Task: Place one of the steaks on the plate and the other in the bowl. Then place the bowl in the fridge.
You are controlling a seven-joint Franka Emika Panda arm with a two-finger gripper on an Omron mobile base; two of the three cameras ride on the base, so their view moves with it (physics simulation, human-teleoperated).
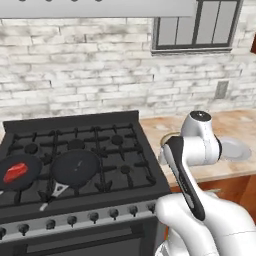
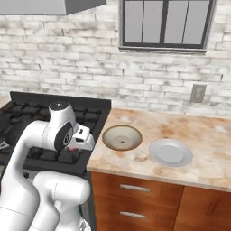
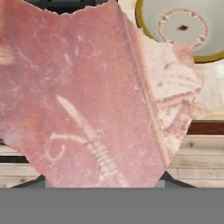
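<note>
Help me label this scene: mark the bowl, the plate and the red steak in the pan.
bowl [image 2: 122, 137]: right base view, speckled inside.
plate [image 2: 170, 152]: right base view, flat centre.
red steak [image 1: 15, 172]: left base view, middle of the meat, in the left pan.

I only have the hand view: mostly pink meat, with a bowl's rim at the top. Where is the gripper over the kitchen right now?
Observer: In the right base view the gripper, with the pink steak, hangs over the right side of the stove, left of the bowl and not over it.
Operator: Is the plate free?
Observer: Yes, the plate sits bare on the counter, just right of the bowl.
Operator: And the other steak?
Observer: The red steak lies in the left pan on the stove; the pan beside it holds nothing.
</note>
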